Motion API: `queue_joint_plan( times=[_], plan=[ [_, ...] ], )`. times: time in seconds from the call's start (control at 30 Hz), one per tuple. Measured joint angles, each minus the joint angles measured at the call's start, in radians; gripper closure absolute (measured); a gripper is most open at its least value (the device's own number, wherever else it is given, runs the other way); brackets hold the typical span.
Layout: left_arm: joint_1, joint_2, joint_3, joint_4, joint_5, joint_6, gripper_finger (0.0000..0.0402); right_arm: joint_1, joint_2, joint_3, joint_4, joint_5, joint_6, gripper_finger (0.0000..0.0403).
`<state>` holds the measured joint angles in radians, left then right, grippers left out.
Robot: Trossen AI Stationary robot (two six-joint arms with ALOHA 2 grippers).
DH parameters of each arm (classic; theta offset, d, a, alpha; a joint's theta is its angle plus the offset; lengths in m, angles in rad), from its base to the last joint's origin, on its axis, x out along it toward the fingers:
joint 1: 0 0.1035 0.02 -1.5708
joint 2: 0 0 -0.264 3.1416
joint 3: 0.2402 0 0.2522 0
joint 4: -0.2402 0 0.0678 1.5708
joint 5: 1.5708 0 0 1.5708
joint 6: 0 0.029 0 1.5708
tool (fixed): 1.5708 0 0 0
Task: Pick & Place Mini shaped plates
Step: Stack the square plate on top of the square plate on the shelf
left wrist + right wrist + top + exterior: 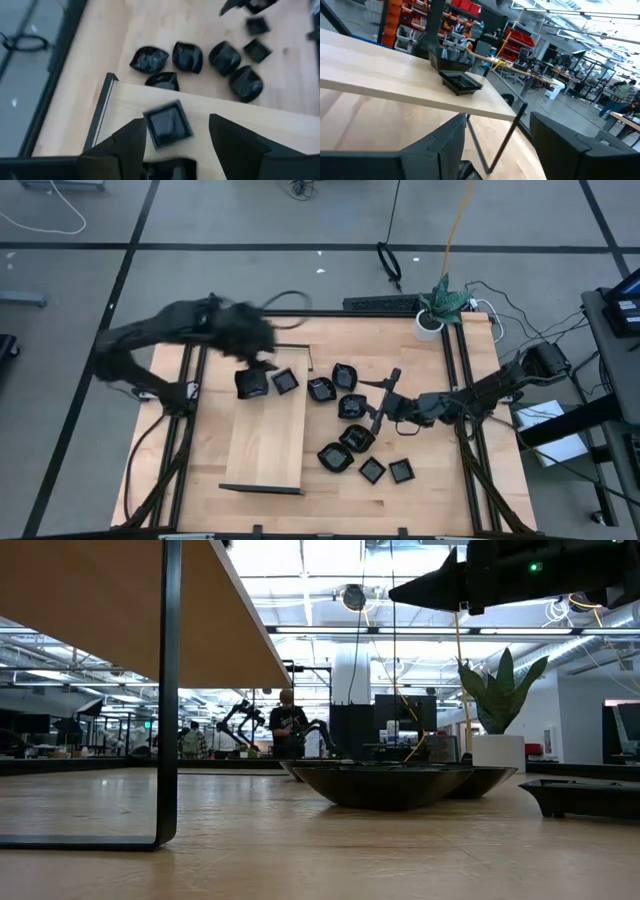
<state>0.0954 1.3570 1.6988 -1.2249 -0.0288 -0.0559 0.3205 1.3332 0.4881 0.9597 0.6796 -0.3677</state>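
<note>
Left gripper (pixel 177 140), fingers apart and empty, hovers over a square mini plate (pixel 167 124) lying on the wooden board (pixel 265 445) at 12 o'clock. It should lift straight up, avoiding a nudge.

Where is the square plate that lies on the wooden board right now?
In the high view, the square plate lies near the board's far right corner, just right of the left gripper, with the loose plates on the table to its right.
</note>
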Motion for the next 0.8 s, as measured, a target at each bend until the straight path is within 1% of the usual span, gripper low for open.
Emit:
queue_joint_plan(
  times=[0.07, 0.13, 0.2, 0.23, 0.3, 0.37, 0.4, 0.47, 0.5, 0.57, 0.67, 0.73, 0.8],
  plan=[
    [-0.053, -0.119, -0.104, 0.079, -0.068, -0.044, 0.0181, 0.009, -0.013, 0.000, -0.022, 0.000, 0.020, 0.0195],
    [-0.108, -0.238, -0.237, 0.199, -0.162, -0.082, 0.0181, 0.018, -0.041, 0.003, -0.068, 0.000, 0.061, 0.0195],
    [-0.162, -0.351, -0.386, 0.338, -0.242, -0.114, 0.0181, 0.038, -0.085, 0.025, -0.204, -0.001, 0.137, 0.0195],
    [-0.188, -0.406, -0.460, 0.418, -0.269, -0.121, 0.0181, 0.051, -0.109, 0.051, -0.327, -0.006, 0.184, 0.0195],
    [-0.241, -0.506, -0.607, 0.591, -0.322, -0.104, 0.0181, 0.079, -0.153, 0.144, -0.669, -0.060, 0.308, 0.0195],
    [-0.290, -0.585, -0.750, 0.754, -0.359, -0.058, 0.0181, 0.105, -0.167, 0.265, -1.047, -0.132, 0.487, 0.0195],
    [-0.310, -0.618, -0.814, 0.829, -0.369, -0.028, 0.0181, 0.118, -0.160, 0.319, -1.203, -0.170, 0.580, 0.0195],
    [-0.338, -0.664, -0.925, 0.971, -0.373, 0.024, 0.0181, 0.140, -0.129, 0.401, -1.462, -0.263, 0.725, 0.0195],
    [-0.349, -0.680, -0.970, 1.030, -0.372, 0.044, 0.0181, 0.153, -0.113, 0.421, -1.554, -0.314, 0.778, 0.0195],
    [-0.368, -0.696, -1.043, 1.125, -0.365, 0.067, 0.0181, 0.175, -0.087, 0.431, -1.655, -0.420, 0.853, 0.0195],
    [-0.382, -0.702, -1.102, 1.218, -0.365, 0.073, 0.0181, 0.202, -0.044, 0.399, -1.654, -0.549, 0.925, 0.0195],
    [-0.385, -0.701, -1.120, 1.231, -0.366, 0.074, 0.0181, 0.221, -0.013, 0.374, -1.660, -0.606, 0.947, 0.0195],
    [-0.385, -0.701, -1.123, 1.228, -0.366, 0.072, 0.0181, 0.239, 0.007, 0.358, -1.659, -0.632, 0.961, 0.0195]
  ],
)
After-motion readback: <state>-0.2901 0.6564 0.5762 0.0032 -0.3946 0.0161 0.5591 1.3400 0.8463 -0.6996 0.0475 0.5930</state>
